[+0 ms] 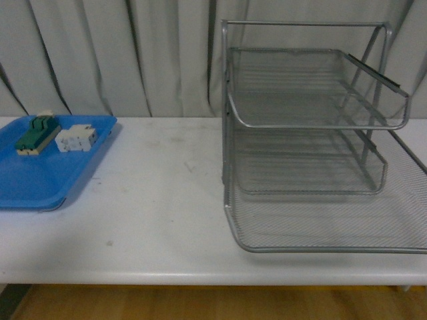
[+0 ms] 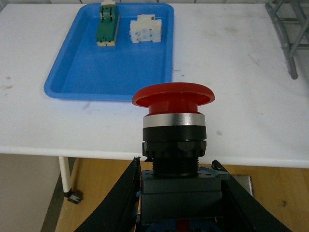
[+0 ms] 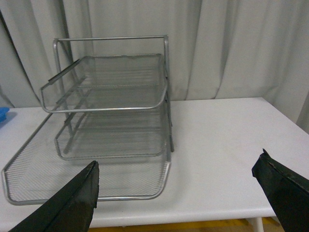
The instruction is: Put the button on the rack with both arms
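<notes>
Left fingers [image 2: 120, 203] pinch the button [image 2: 174, 121], base cut off; right fingers [image 3: 72, 208] spread before the rack [image 3: 106, 109].

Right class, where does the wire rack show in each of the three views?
Front view: rack, on the right half of the white table.
Left wrist view: only a frame corner, far beyond the gripped button.
Right wrist view: whole rack, beyond the open right gripper.
Shared landmark: that table.

A wide bare stretch of table [image 1: 160, 200] is left between the blue tray [image 1: 40, 177] and the rack [image 1: 313, 127], whose tiers are open-fronted above low rims.
</notes>
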Robot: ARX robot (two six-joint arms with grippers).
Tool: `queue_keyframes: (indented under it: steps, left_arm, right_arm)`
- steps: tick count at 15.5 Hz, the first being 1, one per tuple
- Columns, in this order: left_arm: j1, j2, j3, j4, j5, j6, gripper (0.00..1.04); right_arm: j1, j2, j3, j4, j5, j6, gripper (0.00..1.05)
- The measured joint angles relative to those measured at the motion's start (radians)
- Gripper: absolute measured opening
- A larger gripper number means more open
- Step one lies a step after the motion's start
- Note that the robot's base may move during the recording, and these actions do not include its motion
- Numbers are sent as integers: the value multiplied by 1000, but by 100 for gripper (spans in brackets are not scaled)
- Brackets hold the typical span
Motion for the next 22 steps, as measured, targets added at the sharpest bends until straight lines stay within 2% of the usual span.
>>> queue_keyframes:
  steps: [5, 6, 7, 9, 10, 11, 12, 16, 20, 21, 22]
  left_arm:
    - [-1, 0, -1, -1, 0, 0, 36]
    - [-26, 13, -2, 34, -37, 48, 36]
    - [-88, 74, 8, 112, -60, 131, 36]
    - [-217, 303, 76, 280, -31, 297, 36]
    - [-297, 417, 143, 344, 14, 355, 36]
    - [-426, 621, 312, 367, 109, 414, 36]
    - [-480, 737, 396, 353, 151, 423, 36]
    - [-583, 1049, 618, 327, 142, 426, 36]
    - [-599, 1309, 801, 248, 115, 417, 36]
    - [-589, 1351, 841, 232, 107, 381, 50]
    - [-571, 1292, 820, 231, 145, 361, 82]
  right_arm:
    - [0, 0, 0, 1, 0, 0, 98]
    - [0, 0, 0, 0, 3, 0, 98]
    - [0, 0, 0, 0, 3, 0, 98]
    - [0, 0, 0, 0, 3, 0, 98]
    - [0, 0, 0, 0, 3, 0, 98]
    - [0, 0, 0, 0, 3, 0, 98]
    - [0, 0, 0, 0, 3, 0, 98]
    - [0, 0, 0, 0, 3, 0, 98]
    - [0, 0, 0, 0, 3, 0, 98]
    - [0, 0, 0, 0, 3, 0, 98]
    - [0, 0, 0, 0, 3, 0, 98]
